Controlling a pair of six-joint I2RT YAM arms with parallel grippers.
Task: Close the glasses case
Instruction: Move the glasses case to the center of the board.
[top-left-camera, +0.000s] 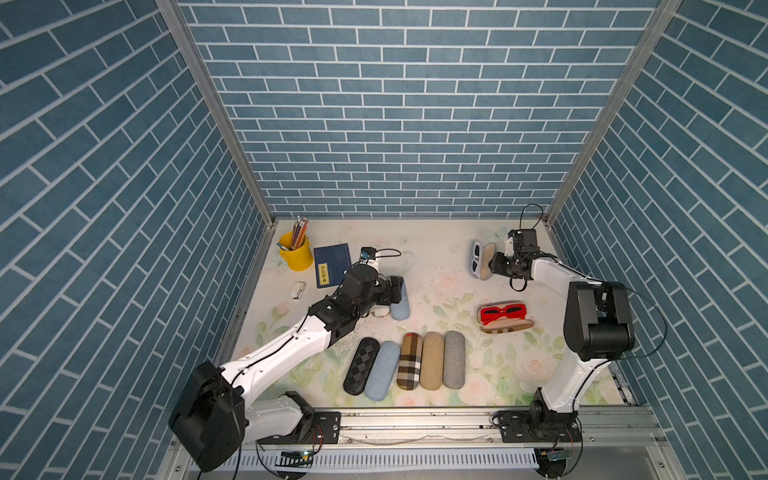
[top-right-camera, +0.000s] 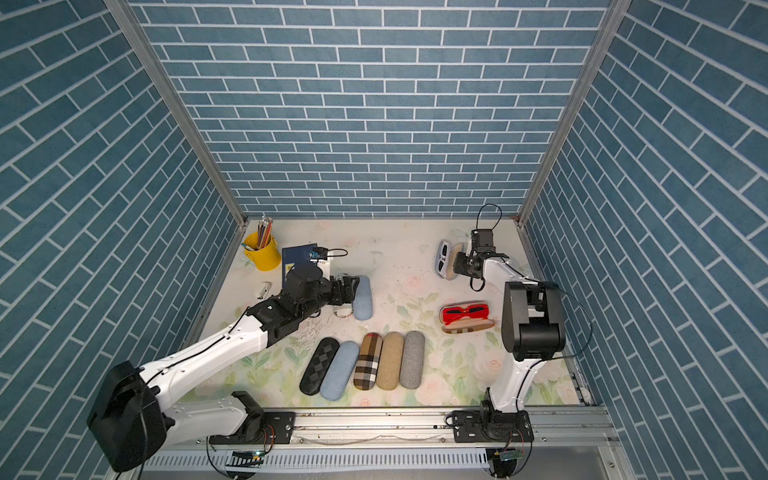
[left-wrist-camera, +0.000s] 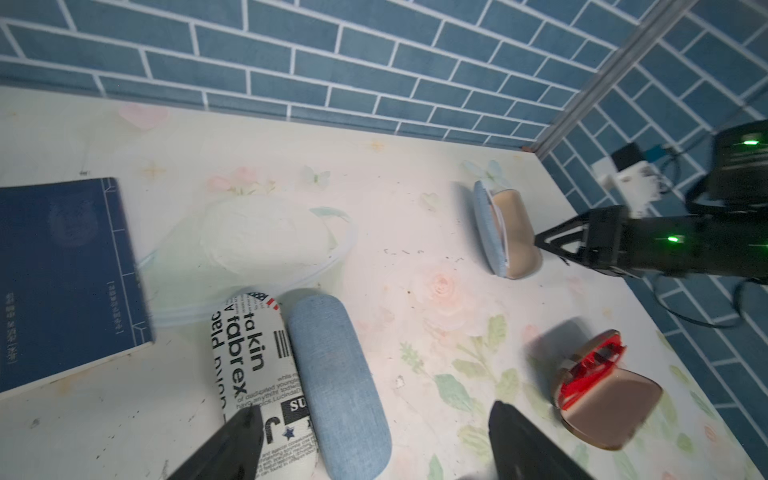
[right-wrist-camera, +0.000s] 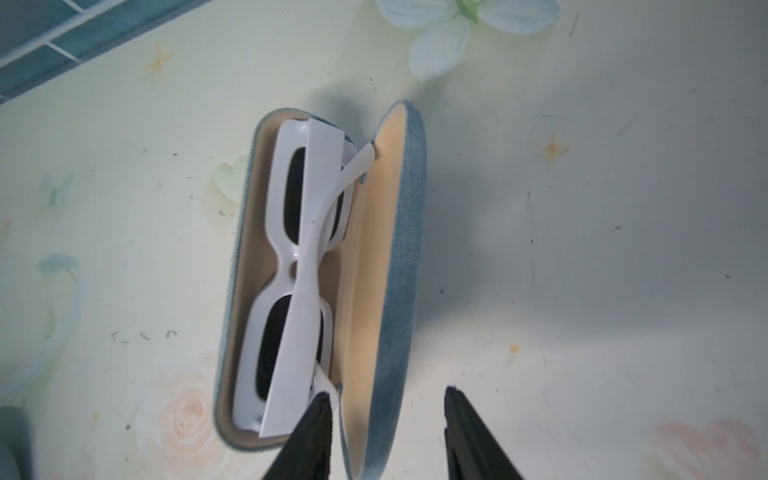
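Far right on worktop (right-wrist-camera: 582, 249): right tool (right-wrist-camera: 386, 392), jaws parted, straddles lid (right-wrist-camera: 399, 249) of open blue case (right-wrist-camera: 249, 299) with white sunglasses (right-wrist-camera: 299, 266). Left tool (left-wrist-camera: 376, 406) spread above closed blue case (left-wrist-camera: 336, 374).

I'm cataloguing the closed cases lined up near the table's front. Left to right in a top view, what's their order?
Black diamond-quilted case → light blue denim case → beige plaid case → tan woven case → grey fabric case

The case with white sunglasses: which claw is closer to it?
The right claw straddles the open lid of the sunglasses case. The left claw hangs far off, by a closed blue case.
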